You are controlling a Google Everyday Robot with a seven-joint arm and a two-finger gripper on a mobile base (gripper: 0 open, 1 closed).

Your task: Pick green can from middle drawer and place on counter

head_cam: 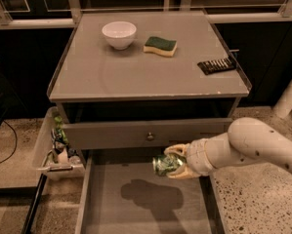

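Note:
My gripper (174, 162) is shut on the green can (164, 164), with one finger above it and one below. The can lies on its side in the grip, held above the floor of the open middle drawer (111, 213), near the drawer's back right. Its shadow falls on the drawer floor below. My pale arm (253, 147) comes in from the right. The counter (135, 72) is the grey cabinet top above and behind the drawer.
On the counter stand a white bowl (118, 34), a green-and-yellow sponge (160, 46) and a dark flat object (217, 65) at the right edge. A closed drawer front with a round knob (150, 136) sits above the open drawer. A bin with clutter (57, 147) hangs at the left.

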